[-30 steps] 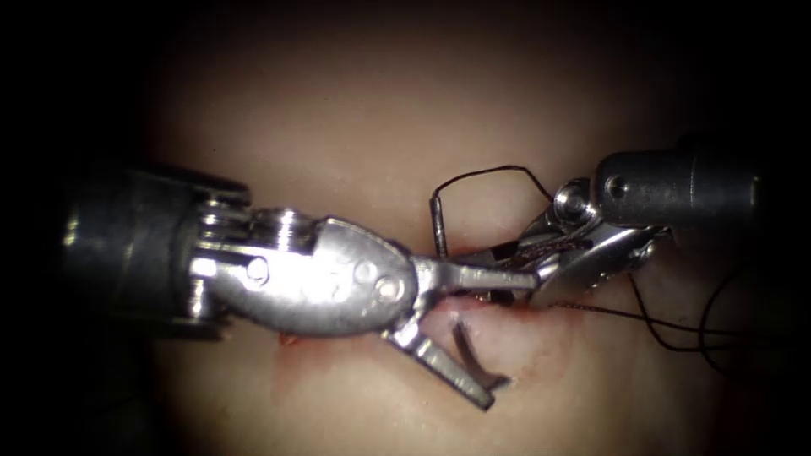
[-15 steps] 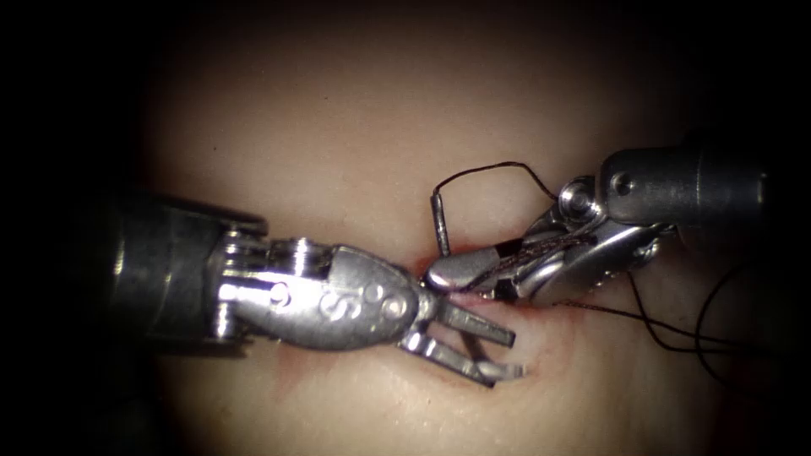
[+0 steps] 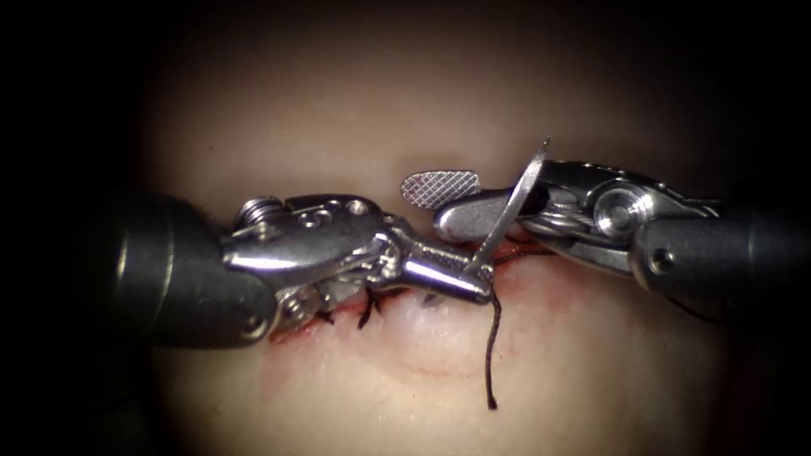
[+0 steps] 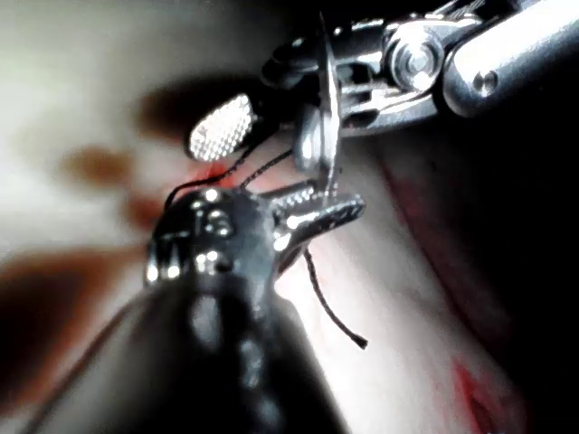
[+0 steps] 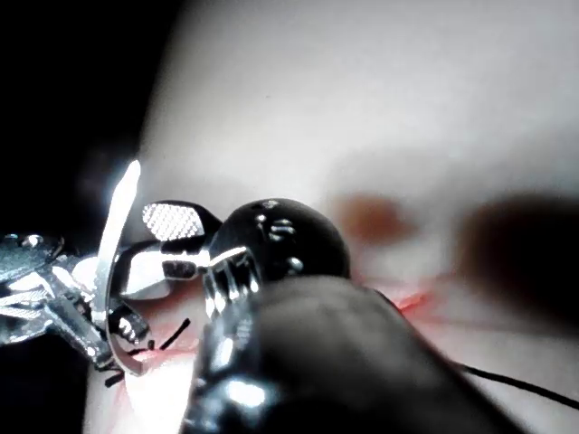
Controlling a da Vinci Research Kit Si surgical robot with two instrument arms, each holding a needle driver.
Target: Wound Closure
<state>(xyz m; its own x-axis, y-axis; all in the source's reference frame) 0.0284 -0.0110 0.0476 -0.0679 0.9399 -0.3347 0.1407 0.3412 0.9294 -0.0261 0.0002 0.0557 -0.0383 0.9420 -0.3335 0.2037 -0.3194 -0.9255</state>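
Changed since half a second ago: my left tool [image 3: 473, 279], then spread open below the cut, is now closed on the needle, and my right tool [image 3: 439, 198], then clamped over the wound line, now stands open above it; the long thread loop that lay upper right is gone from the endoscope view. Item one, the tissue [image 3: 355, 110]: pale slab, with the cut [image 3: 338, 308] running across under both tools, red fluid [image 3: 291, 359] smeared below and left of it, and dark stitch ends [image 3: 365, 314] standing up along the line beneath my left tool's wrist. Item two, left tool: enters from the left, jaws narrow and clamped on the needle at its lower end, seen also in the left wrist view [image 4: 330, 210]. Item three, right tool: enters from the right, jaws wide apart, upper jaw showing its cross-hatched face, holding nothing; the needle crosses in front of it. Item four, the needle [image 3: 515, 198]: flat bright strip, tilted up and to the right from my left tool's tips, clear of the tissue, over the cut's right part. Item five, the thread [image 3: 492, 355]: a short dark tail hanging from the left tool's tips over the tissue below the cut, its end free.
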